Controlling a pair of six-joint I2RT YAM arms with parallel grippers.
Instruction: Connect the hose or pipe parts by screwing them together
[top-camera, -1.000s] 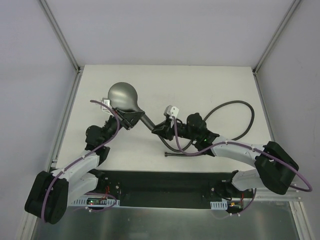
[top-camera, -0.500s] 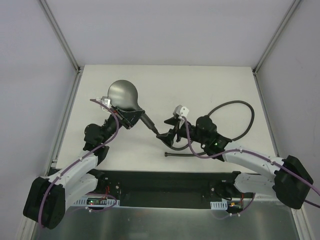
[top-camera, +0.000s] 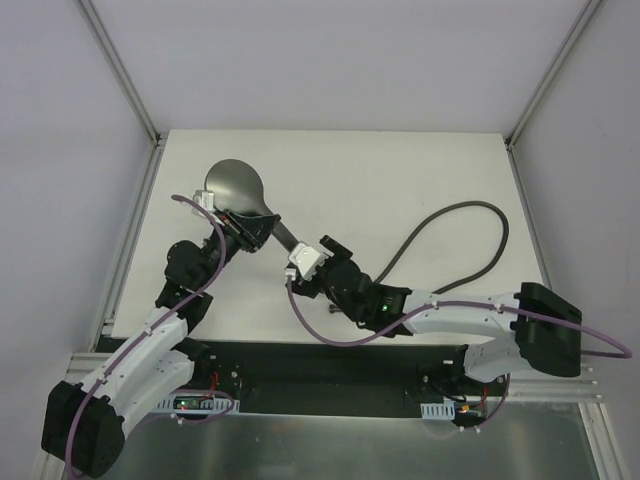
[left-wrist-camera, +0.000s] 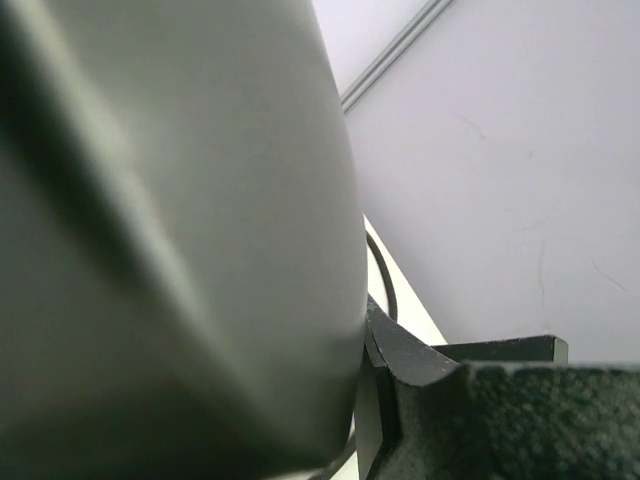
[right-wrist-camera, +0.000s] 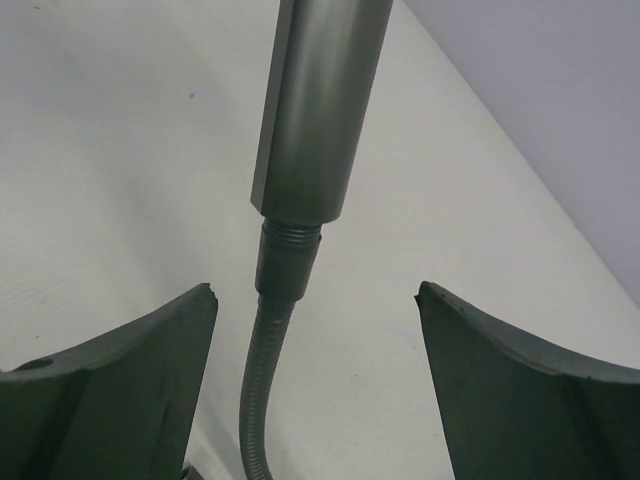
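The grey shower head (top-camera: 232, 186) is held off the table, round face at the far left, its tapered handle (top-camera: 283, 236) slanting down to the right. My left gripper (top-camera: 250, 228) is shut on the neck; in the left wrist view the shower head (left-wrist-camera: 170, 250) fills the frame against one finger (left-wrist-camera: 420, 372). The dark-grey hose (top-camera: 470, 207) loops across the right of the table. Its end fitting (right-wrist-camera: 290, 262) sits on the handle (right-wrist-camera: 320, 100), with a few threads showing. My right gripper (right-wrist-camera: 315, 290) (top-camera: 308, 255) stands open around that joint, touching nothing.
The white table (top-camera: 400, 170) is bounded by aluminium frame rails (top-camera: 130, 90) at both sides and grey walls behind. A black base plate (top-camera: 330, 365) carries both arms at the near edge. Purple cables run along the arms.
My right gripper has opened, let go of the hose fitting and turned, still close to the handle's end. The left arm has shifted the shower head slightly left.
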